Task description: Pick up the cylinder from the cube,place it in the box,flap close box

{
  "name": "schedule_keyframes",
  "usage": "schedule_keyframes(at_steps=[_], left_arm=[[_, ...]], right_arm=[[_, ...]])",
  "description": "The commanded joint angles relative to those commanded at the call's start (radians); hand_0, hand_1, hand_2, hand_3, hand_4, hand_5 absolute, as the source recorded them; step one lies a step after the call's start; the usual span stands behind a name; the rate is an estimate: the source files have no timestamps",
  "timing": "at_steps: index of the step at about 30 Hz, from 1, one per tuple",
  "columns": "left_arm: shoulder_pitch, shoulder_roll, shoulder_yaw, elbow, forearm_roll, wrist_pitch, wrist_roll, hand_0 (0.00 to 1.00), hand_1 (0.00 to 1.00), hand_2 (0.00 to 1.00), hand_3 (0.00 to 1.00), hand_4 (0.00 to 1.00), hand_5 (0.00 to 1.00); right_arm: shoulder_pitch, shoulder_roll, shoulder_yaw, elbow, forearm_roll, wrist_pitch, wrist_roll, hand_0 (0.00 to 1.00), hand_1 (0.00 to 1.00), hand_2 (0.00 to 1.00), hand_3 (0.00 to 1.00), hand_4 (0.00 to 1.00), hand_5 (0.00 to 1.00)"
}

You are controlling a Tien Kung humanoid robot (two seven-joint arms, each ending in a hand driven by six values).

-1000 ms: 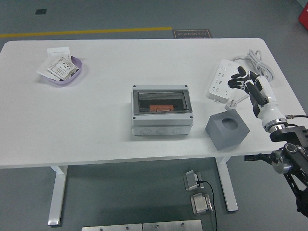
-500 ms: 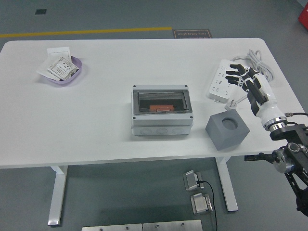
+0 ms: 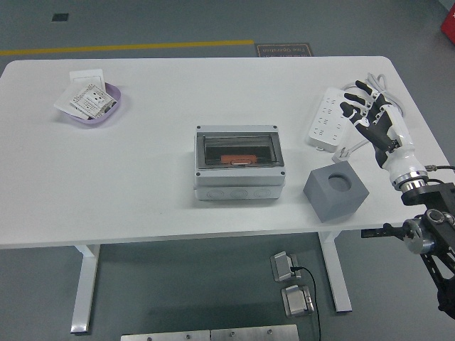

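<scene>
Right hand (image 3: 371, 117) lifted farther from cube (image 3: 335, 190), fingers spread

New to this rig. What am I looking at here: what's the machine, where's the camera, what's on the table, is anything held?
This is one picture from a camera high on a humanoid robot, looking forward and down over a white table. The near edge is at the bottom.

The black and white arm coming in from the right is the robot's right arm. It ends in a five-fingered right hand, which hangs above the power strip with fingers spread, holding nothing. The left arm is not in the picture.

On the table: a grey box in the middle with a clear lid lying shut and something orange inside; a grey cube to its right with a round hole in its top face; a purple bowl of paper packets at far left.

No cylinder stands on the cube.
</scene>
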Motion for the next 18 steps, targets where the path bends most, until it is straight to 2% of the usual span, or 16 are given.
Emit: schedule_keyframes(at_steps=[9, 10, 18], left_arm=[[-0.007, 0.001, 0.002, -0.001, 0.005, 0.0, 0.001, 0.627, 0.646, 0.604, 0.618, 0.643, 0.181], [-0.01, 0.002, -0.002, -0.002, 0.01, 0.0, 0.001, 0.627, 0.647, 0.604, 0.618, 0.643, 0.181], [-0.013, 0.007, -0.023, -0.007, 0.035, 0.001, 0.001, 0.627, 0.647, 0.605, 0.617, 0.643, 0.181]], right_arm=[[-0.002, -0.008, 0.001, 0.005, -0.006, 0.005, -0.012, 0.821, 0.76, 0.758, 0.867, 0.862, 0.204], [-0.002, -0.01, 0.0, 0.003, -0.003, 0.005, -0.012, 0.855, 0.82, 0.792, 0.888, 0.874, 0.229], [-0.011, -0.017, 0.029, -0.011, 0.022, -0.004, 0.002, 0.869, 0.821, 0.787, 0.89, 0.882, 0.25]])
